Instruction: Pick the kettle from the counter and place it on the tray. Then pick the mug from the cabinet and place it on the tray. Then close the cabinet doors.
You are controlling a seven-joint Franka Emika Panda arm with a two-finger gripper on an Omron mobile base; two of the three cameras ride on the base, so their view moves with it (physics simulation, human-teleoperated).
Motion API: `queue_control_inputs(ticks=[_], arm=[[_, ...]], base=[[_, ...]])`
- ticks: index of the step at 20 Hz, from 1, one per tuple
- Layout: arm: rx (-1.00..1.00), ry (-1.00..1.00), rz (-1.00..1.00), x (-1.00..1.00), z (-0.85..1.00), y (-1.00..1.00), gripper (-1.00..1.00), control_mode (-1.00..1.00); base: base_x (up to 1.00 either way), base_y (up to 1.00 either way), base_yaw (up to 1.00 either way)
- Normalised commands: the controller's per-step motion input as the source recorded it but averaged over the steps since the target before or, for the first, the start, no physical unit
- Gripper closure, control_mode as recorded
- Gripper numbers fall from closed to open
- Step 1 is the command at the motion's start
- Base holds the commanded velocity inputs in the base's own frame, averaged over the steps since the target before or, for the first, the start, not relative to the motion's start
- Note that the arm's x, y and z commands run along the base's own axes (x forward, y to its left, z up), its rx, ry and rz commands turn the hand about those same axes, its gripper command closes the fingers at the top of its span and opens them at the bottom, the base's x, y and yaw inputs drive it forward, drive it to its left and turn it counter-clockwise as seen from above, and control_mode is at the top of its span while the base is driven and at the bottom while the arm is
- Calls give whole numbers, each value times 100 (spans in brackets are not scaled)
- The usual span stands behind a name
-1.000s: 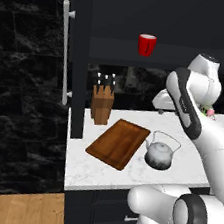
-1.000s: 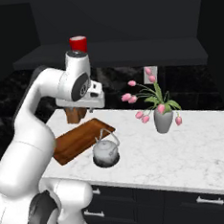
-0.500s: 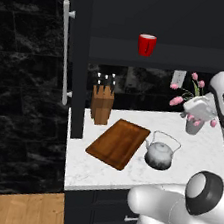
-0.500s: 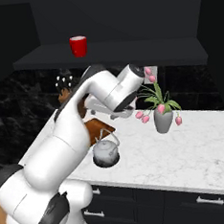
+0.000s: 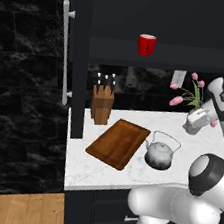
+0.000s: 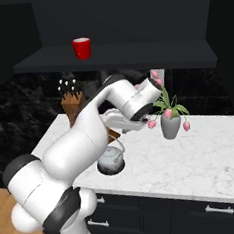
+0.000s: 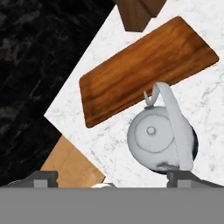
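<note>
Above the kettle [image 7: 159, 141], gripper [image 7: 111, 178] wide open, pointing down, tray [image 7: 144, 65] beside.

We are seeing bare table [image 5: 120, 175] along the front edge; the kettle [image 5: 159, 154] is standing beside the tray [image 5: 118, 142], with the knife block [image 5: 102, 104] crowding the back-left corner.

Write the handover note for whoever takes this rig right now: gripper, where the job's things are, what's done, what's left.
Gripper: open, empty, looking down over the kettle.
Kettle: on the counter, beside the tray, not on it.
Tray: bare, in front of the knife block.
Mug: on the cabinet shelf.
Cabinet doors: the left door stands open.
Flower vase: on the counter, right of the kettle.
Done: nothing placed yet.
Left: kettle to tray, mug to tray, close the doors.
</note>
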Motion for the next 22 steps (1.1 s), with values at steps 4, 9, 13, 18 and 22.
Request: queue_control_inputs(ticks=[4, 9, 13, 18, 22], arm=[[-3, 0, 17, 7, -69, 0, -100, -100], [0, 0, 10, 10, -52, 0, -100, -100], [0, 0, 3, 14, -30, -1, -100, -100], [0, 0, 0, 22, -23, -12, -100, -100], [0, 0, 0, 22, -20, -26, -100, -100]], base=[[0, 0, 0], [0, 0, 0], [0, 0, 0], [0, 0, 0], [0, 0, 0]])
